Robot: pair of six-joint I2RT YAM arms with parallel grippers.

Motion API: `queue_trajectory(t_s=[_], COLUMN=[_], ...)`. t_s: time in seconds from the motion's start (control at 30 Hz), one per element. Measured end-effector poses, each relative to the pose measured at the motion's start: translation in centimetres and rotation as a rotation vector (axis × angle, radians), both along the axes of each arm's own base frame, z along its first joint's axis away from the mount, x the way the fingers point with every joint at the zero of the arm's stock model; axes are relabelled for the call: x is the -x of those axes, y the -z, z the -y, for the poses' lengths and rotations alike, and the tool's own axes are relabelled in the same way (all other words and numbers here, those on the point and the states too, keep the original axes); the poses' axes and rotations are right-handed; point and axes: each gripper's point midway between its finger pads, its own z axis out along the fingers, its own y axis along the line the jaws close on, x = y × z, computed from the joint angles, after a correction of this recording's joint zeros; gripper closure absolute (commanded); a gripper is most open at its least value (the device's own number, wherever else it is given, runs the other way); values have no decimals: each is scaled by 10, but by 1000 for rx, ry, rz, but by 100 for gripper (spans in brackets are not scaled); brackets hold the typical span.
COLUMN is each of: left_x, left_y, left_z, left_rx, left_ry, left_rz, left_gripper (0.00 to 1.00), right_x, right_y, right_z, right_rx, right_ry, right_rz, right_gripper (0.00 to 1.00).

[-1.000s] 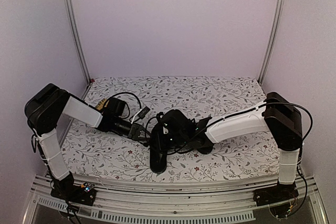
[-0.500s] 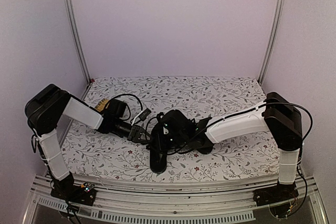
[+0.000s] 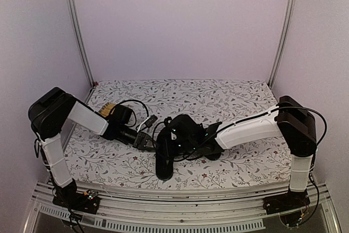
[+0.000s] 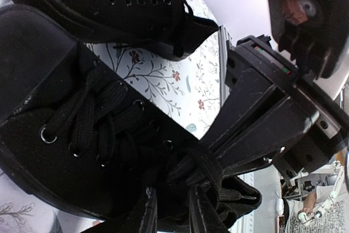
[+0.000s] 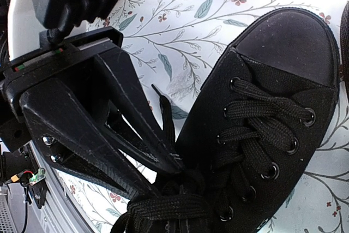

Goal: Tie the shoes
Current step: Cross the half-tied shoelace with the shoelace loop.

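Black low-top canvas shoes [image 3: 163,162] lie mid-table on the floral-print cloth [image 3: 234,96], 1 between the 2 grippers, the 2nd [image 4: 125,9] just beside it. Right gripper [image 4: 185,162] is clamped on the nearer shoe's thin black lace [image 4: 210,163]. Left gripper [image 5: 173,159] has its fingers narrowly parted around a lace strand; whether it is pinched, I cannot tell.

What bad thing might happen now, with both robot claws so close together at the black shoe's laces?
The left gripper and right gripper meet at one spot on the thin black lace, so their fingers might bump. A hard tug might also drag the black canvas shoe or slip the lace free.
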Motion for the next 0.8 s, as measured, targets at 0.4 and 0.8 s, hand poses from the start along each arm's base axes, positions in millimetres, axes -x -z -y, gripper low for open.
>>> queue_trajectory(t_s=[0.4,0.8], left_x=[3,4], left_y=[0,1], left_z=[1,1], left_rx=[12,26], left_ry=[13,8], left_rz=[-13,-30], left_gripper=[95,100], right_x=[0,1], right_y=[-1,1], right_z=[0,1], right_rx=[-3,-6], right_ry=[1,-8], right_rz=[0,4], right_gripper=[98,98])
